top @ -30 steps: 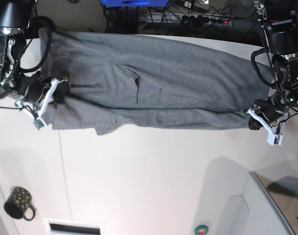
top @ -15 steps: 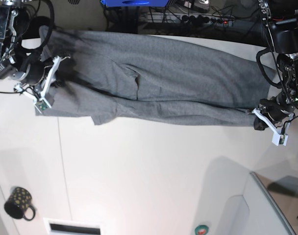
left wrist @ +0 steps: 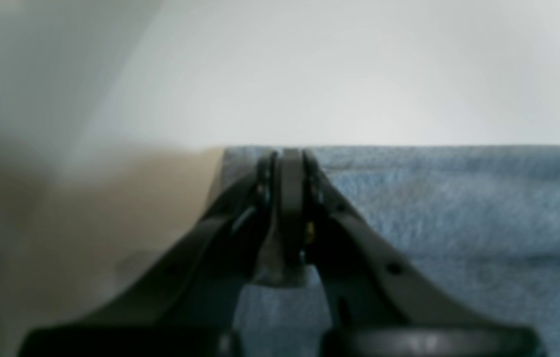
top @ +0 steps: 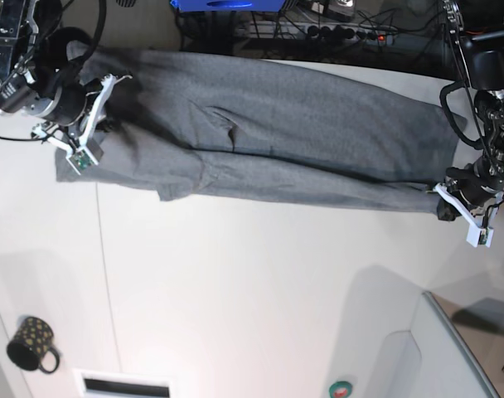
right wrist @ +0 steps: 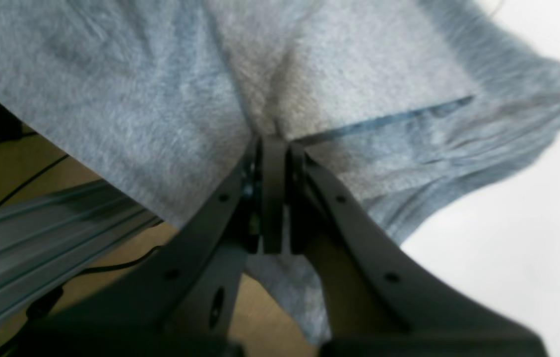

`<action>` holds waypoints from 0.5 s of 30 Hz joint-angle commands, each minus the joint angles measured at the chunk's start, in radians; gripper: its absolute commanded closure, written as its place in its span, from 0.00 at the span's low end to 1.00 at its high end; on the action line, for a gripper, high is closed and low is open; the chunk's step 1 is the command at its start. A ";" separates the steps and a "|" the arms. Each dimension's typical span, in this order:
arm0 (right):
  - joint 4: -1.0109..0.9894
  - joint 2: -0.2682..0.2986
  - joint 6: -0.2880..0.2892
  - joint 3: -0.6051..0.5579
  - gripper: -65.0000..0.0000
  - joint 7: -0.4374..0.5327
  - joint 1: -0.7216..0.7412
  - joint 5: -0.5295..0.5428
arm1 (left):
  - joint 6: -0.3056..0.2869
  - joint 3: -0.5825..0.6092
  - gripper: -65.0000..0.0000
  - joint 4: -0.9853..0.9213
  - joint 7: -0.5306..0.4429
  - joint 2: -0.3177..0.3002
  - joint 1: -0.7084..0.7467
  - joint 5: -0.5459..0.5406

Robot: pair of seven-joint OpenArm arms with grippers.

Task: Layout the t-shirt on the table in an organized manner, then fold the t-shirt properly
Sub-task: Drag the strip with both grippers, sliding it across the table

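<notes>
T-shirt (top: 268, 141) between both claws

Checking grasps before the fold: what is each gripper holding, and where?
Both are shut on the t-shirt: left gripper pinches a corner at its straight edge, right gripper pinches bunched fabric near the sleeve end.

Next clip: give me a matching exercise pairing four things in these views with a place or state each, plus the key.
Things:
1. heather-grey fabric t-shirt
2. small black dotted mug
3. left gripper
4. right gripper

Places or states:
A. shut on cloth at base view's right
B. near base view's lower-left corner
C. stretched across the white table
D. shut on cloth at base view's left

Pairs: 1-C, 2-B, 3-A, 4-D
</notes>
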 commanded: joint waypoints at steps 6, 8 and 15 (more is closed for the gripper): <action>0.018 -0.012 0.002 0.002 0.99 0.007 -0.034 0.010 | -0.001 -0.007 1.00 0.080 0.048 -0.016 -0.024 -0.011; 0.013 -0.014 0.002 0.002 0.99 0.007 -0.036 0.010 | -0.001 -0.007 1.00 0.100 0.049 -0.015 -0.023 -0.011; -0.037 -0.017 0.002 0.002 0.99 0.015 -0.036 0.010 | -0.001 -0.005 1.00 0.108 0.046 -0.013 0.025 -0.011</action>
